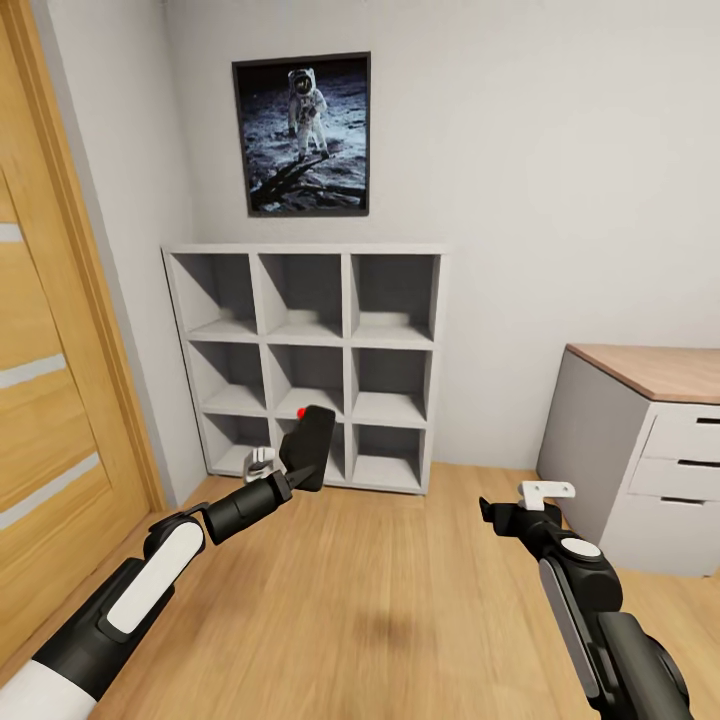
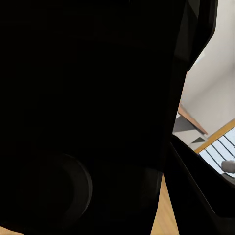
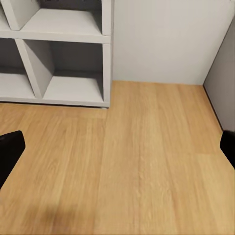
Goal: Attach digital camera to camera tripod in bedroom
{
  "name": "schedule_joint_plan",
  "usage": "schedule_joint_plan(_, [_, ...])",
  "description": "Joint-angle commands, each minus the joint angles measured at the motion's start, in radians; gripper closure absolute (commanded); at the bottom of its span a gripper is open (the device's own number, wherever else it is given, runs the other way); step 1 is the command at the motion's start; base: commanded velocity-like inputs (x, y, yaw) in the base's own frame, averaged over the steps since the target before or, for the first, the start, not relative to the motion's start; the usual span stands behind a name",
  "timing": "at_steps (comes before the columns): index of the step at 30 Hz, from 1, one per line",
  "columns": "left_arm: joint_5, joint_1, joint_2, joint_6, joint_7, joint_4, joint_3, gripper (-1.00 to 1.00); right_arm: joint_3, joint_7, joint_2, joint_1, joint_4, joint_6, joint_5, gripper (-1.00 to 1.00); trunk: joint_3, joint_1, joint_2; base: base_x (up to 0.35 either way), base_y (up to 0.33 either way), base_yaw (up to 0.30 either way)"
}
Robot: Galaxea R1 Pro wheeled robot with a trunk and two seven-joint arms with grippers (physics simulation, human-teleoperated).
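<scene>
A grey cube shelf (image 1: 305,360) stands against the white wall (image 1: 560,150) on the wood floor (image 1: 380,600).

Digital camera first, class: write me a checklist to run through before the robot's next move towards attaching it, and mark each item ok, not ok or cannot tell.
1. Digital camera held in the left gripper: ok; head view shows it raised off the floor at the arm's end.
2. Camera's red button facing up: ok.
3. Firmness of grip: cannot tell; the left wrist view is mostly dark camera body.
4. Right gripper free to help: ok, jaws open, nothing between them.
5. Tripod located: not ok; ahead stand a cube shelf and drawer unit.
6. Wood floor ahead unobstructed: ok.
</scene>
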Motion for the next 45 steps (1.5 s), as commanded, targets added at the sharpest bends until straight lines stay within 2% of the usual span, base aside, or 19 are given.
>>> schedule_joint_plan(1, [0.008, -0.001, 0.001, 0.004, -0.002, 0.0, -0.001, 1.0, 0.001, -0.005, 0.0, -0.001, -0.001, 0.005, -0.003, -1.0, 0.002, -0.004, 0.007, 0.0, 0.0, 0.0])
schedule_joint_plan(45, [0.007, -0.001, -0.005, 0.007, 0.005, 0.009, -0.001, 1.0, 0.007, -0.005, 0.001, 0.0, -0.001, 0.004, -0.003, -1.0, 0.14, -0.173, 0.315, 0.0, 0.0, 0.0])
